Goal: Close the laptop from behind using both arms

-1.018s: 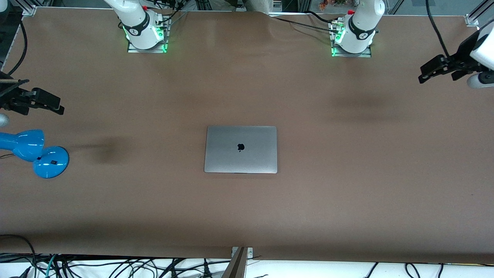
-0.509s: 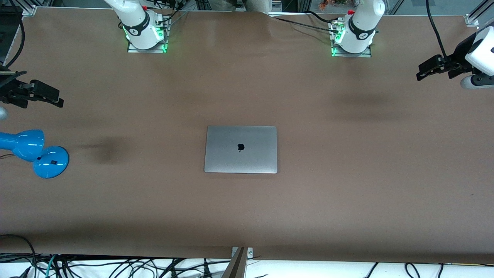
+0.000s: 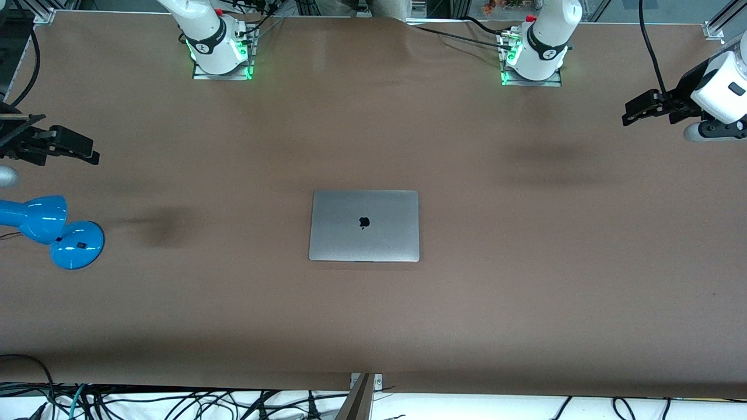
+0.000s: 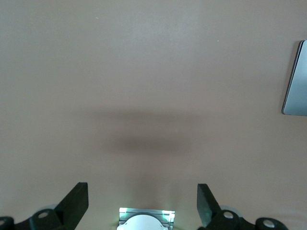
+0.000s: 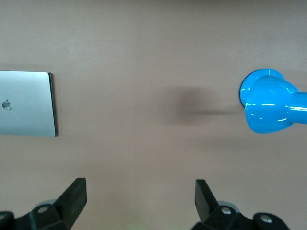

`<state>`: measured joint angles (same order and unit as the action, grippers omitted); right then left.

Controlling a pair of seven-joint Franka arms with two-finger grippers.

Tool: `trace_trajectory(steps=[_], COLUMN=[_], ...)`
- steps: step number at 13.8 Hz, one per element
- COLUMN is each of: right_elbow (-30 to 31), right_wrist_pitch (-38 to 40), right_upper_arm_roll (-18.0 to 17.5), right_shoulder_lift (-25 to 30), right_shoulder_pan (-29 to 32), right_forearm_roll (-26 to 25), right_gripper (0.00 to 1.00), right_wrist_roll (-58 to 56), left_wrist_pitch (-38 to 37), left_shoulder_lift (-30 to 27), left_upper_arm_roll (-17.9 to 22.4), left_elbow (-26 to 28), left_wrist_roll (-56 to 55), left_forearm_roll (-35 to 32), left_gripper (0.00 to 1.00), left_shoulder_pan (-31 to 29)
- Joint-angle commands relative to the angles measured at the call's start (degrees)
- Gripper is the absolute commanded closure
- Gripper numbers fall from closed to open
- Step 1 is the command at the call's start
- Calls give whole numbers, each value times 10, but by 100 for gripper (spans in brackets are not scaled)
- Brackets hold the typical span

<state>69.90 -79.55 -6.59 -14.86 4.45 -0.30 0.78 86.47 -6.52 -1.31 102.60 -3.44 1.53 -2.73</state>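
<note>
Nearest the front camera, along the table's (image 3: pixel 525 326) edge, a tangle of black cables (image 3: pixel 175 402) hangs off the brown covering. Farther in, at the middle of the table, the laptop (image 3: pixel 364 226) lies flat with its lid down, the black apple logo (image 3: pixel 364 222) facing up. Nothing rests on it or touches it, and bare brown surface surrounds it on every side.

Toward my right arm's end of the table sits a glossy blue lamp (image 3: pixel 52 230), its round base (image 3: pixel 77 245) on the table and its shade (image 3: pixel 35 217) beside it, well apart from the laptop. My right wrist view shows the same lamp (image 5: pixel 268 106) and the laptop's closed lid (image 5: pixel 26 103) with open table between them.

My right end effector (image 3: pixel 70 149) hangs above the table just farther from the front camera than the lamp, its black fingers (image 5: pixel 72 199) spread wide and holding nothing. My left end effector (image 3: pixel 642 108) is up over the table at my left arm's end, well apart from the laptop, fingers (image 4: pixel 76 203) likewise spread wide and empty; only one corner of the laptop (image 4: pixel 296 79) shows in its wrist view.

Farthest away, my two white bases, the right one (image 3: pixel 219 49) and the left one (image 3: pixel 534 55), stand green-lit at the table's edge.
</note>
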Motion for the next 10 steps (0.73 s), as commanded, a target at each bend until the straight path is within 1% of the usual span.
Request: trace_trajectory(steps=[1,8,10], right_elbow=[-4,-4,-4], right_wrist_pitch=[6,4,3], right_upper_arm_roll=[-2,-2,-3], right_shoulder_lift=[-8,-24,-29], right_shoulder_pan=[3,1,0], right_forearm_roll=[-1,-2,-13], right_gripper=[0,0,0], right_wrist_roll=[-6,-4,-4], left_wrist_pitch=[-2,-2,-3], left_shoulder_lift=[12,13,22], left_upper_arm_roll=[12,6,6], left_elbow=[-22,-24,-42], left_wrist_roll=[10,2,7], left_forearm_roll=[4,4,4], left_gripper=[0,0,0], left_shoulder_pan=[16,15,11])
